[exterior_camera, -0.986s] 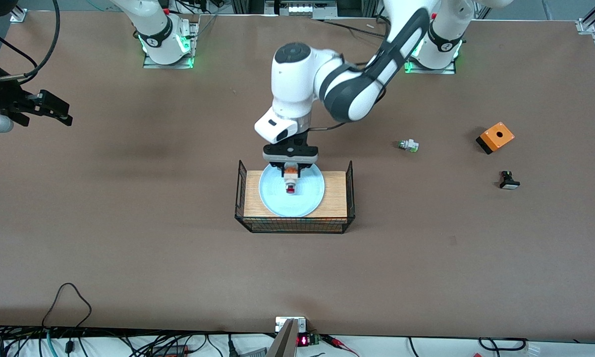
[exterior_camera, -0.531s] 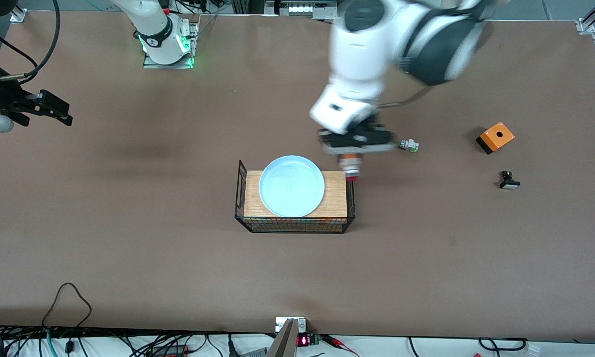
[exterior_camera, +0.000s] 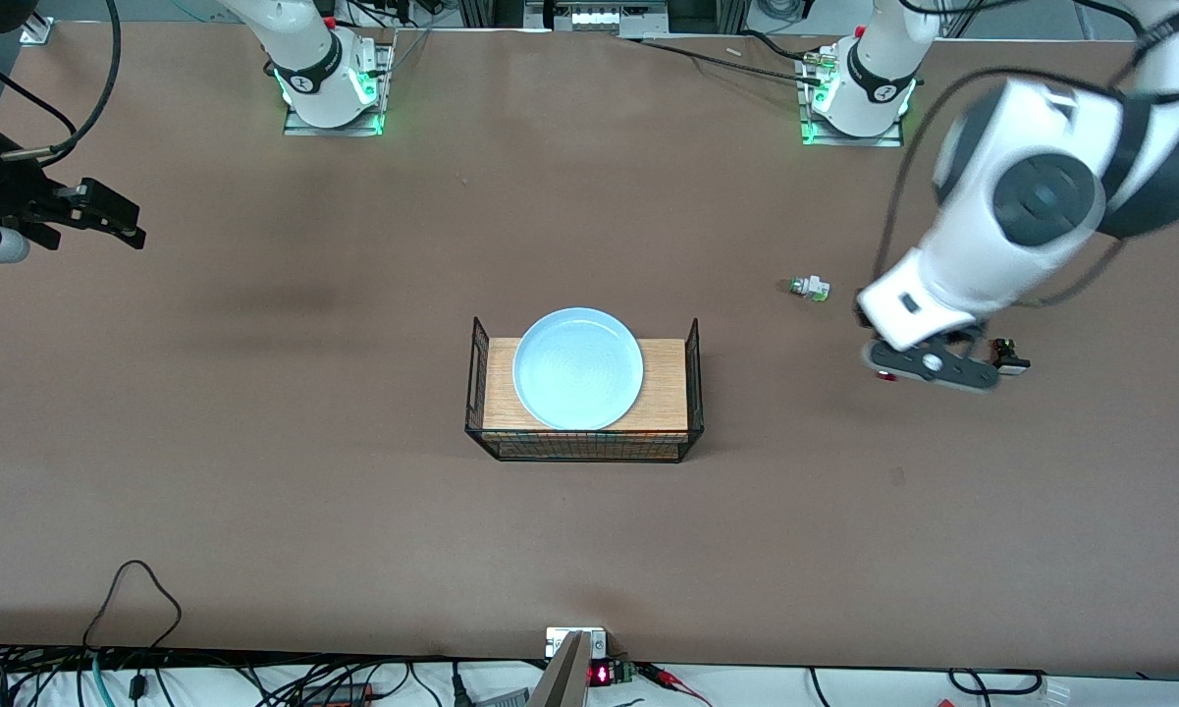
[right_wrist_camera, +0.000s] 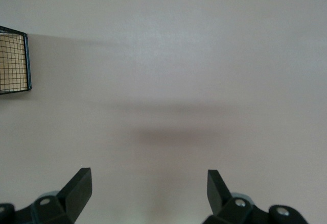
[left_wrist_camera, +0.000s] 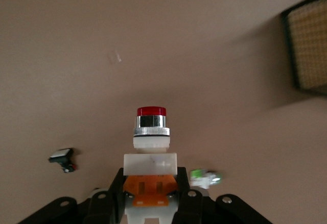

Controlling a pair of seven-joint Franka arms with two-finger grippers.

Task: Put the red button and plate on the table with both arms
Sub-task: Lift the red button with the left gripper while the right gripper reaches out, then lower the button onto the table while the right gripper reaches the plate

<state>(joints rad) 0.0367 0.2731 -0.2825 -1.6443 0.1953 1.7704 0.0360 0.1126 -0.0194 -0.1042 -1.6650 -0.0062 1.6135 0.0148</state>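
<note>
Two things are the job here, and one is already in hand. The left gripper (exterior_camera: 928,368) is up in the air over bare table (exterior_camera: 255,442) toward the left arm's end from the rack (exterior_camera: 585,393), its jaws closed narrow on the orange middle of the button (left_wrist_camera: 151,152). In the left wrist view the red cap sticks out past the fingertips (left_wrist_camera: 185,198), with a metal collar and white body under it. The button looks light, hard and stiff; the pinch on the flat sides of its block seems a sound hold, since the round collar and cap would likely slip. Set down on its side, it may roll a little.

The plate (exterior_camera: 578,368) lies flat on the rack's wood top, between the two wire ends. It looks glossy, rigid and breakable, and far wider than any jaw can span, so I judge the only grip is a pinch on the rim, best where the rim overhangs the wood edge. A smooth glaze and an off-centre hold could let it tilt or slide out.

The right gripper (right_wrist_camera: 148,191) waits over open table well away from the rack, toward the right arm's end, its jaws wide and holding nothing.

A green-tipped piece (exterior_camera: 811,288) and a small black switch (exterior_camera: 1009,358) lie near the left gripper, well apart from the rack.
</note>
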